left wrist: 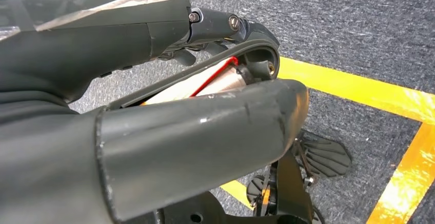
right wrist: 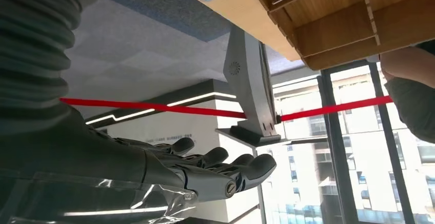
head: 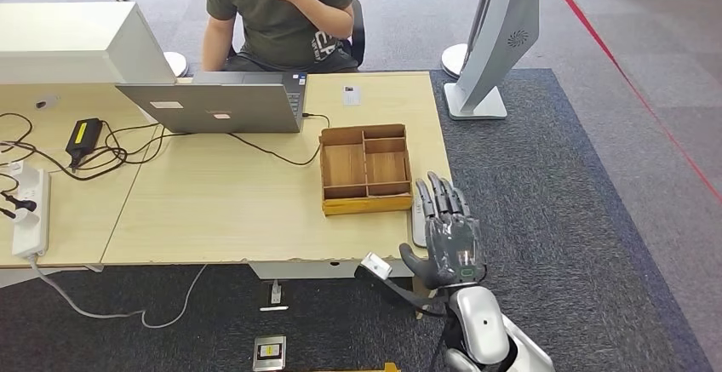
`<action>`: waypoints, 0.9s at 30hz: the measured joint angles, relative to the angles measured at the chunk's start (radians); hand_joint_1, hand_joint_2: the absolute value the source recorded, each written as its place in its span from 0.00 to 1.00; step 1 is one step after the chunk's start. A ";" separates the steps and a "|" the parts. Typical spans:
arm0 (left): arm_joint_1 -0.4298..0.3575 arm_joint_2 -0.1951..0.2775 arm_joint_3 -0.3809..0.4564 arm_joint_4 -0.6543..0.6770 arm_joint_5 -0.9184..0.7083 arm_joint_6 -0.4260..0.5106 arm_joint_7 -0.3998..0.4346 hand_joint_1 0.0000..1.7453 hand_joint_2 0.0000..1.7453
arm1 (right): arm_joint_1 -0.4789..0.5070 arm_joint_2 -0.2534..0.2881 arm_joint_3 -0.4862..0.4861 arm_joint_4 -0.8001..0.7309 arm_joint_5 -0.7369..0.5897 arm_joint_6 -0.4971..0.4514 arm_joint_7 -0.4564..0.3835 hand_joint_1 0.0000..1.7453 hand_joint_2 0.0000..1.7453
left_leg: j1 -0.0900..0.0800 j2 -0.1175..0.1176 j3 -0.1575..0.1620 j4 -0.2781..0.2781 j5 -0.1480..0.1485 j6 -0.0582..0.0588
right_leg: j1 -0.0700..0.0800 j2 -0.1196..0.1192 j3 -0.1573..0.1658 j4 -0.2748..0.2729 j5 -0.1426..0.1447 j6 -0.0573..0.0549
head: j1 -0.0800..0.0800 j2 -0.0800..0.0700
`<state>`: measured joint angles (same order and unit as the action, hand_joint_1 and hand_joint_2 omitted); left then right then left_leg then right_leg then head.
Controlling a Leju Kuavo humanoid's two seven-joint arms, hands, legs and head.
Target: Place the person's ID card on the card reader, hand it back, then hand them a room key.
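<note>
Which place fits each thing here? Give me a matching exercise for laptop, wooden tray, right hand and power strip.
Things:
1. laptop
2. wooden tray
3. right hand
4. power strip

Places:
A. at the table's near right corner, fingers apart, holding nothing
B. at the table's far left edge, cables plugged in
C. in front of the seated person, lid open
D. on the table's right part, between the laptop and the right hand

Pairs: 1-C, 2-D, 3-A, 4-B
</note>
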<state>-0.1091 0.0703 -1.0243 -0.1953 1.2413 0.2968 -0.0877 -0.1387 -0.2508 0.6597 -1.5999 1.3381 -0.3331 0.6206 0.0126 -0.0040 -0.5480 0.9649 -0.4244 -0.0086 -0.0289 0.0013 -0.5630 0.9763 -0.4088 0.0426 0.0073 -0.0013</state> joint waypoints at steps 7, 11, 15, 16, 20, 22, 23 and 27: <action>0.000 0.000 0.000 0.000 0.000 0.000 0.000 0.00 0.00 | -0.038 0.071 -0.001 0.060 0.031 0.050 -0.036 0.00 1.00 | 0.000 0.000 0.000 0.000 0.000 0.000 | 0.000 0.000 0.000 0.000 0.000 0.000 | 0.000 0.000; 0.000 0.000 0.000 0.000 0.000 0.000 0.000 0.00 0.00 | -0.045 0.091 -0.002 0.079 0.034 0.053 -0.038 0.00 1.00 | 0.000 0.000 0.000 0.000 0.000 0.000 | 0.000 0.000 0.000 0.000 0.000 0.000 | 0.000 0.000; 0.000 0.000 0.000 0.000 0.001 0.000 0.000 0.00 0.00 | -0.048 0.105 -0.002 0.093 0.035 0.055 -0.038 0.00 1.00 | 0.000 0.000 0.000 0.000 0.000 0.000 | 0.000 0.000 0.000 0.000 0.000 0.000 | 0.000 0.000; 0.000 0.000 0.000 0.000 0.002 0.000 0.000 0.00 0.00 | -0.049 0.107 -0.003 0.096 0.035 0.056 -0.038 0.00 1.00 | 0.000 0.000 0.000 0.000 0.000 0.000 | 0.000 0.000 0.000 0.000 0.000 0.000 | 0.000 0.000; 0.000 0.000 0.000 0.000 0.003 0.000 0.000 0.00 0.00 | -0.049 0.114 -0.006 0.107 0.035 0.056 -0.038 0.00 1.00 | 0.000 0.000 0.000 0.000 0.000 0.000 | 0.000 0.000 0.000 0.000 0.000 0.000 | 0.000 0.000; 0.000 0.000 0.000 0.000 0.003 0.000 0.000 0.00 0.00 | -0.050 0.116 -0.007 0.111 0.035 0.056 -0.038 0.00 1.00 | 0.000 0.000 0.000 0.000 0.000 0.000 | 0.000 0.000 0.000 0.000 0.000 0.000 | 0.000 0.000; 0.000 0.000 0.000 0.000 0.003 0.000 0.000 0.00 0.00 | -0.050 0.117 -0.007 0.113 0.035 0.056 -0.038 0.00 1.00 | 0.000 0.000 0.000 0.000 0.000 0.000 | 0.000 0.000 0.000 0.000 0.000 0.000 | 0.000 0.000; 0.000 0.000 0.000 0.000 0.003 0.000 0.000 0.00 0.00 | -0.051 0.121 -0.008 0.119 0.035 0.056 -0.038 0.00 1.00 | 0.000 0.000 0.000 0.000 0.000 0.000 | 0.000 0.000 0.000 0.000 0.000 0.000 | 0.000 0.000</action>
<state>-0.1091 0.0700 -1.0240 -0.1953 1.2440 0.2968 -0.0877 -0.1900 -0.1300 0.6516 -1.4805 1.3733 -0.2773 0.5829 0.0126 -0.0038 -0.5479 0.9649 -0.4243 -0.0087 -0.0288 0.0012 -0.5631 0.9763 -0.4088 0.0426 0.0072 -0.0015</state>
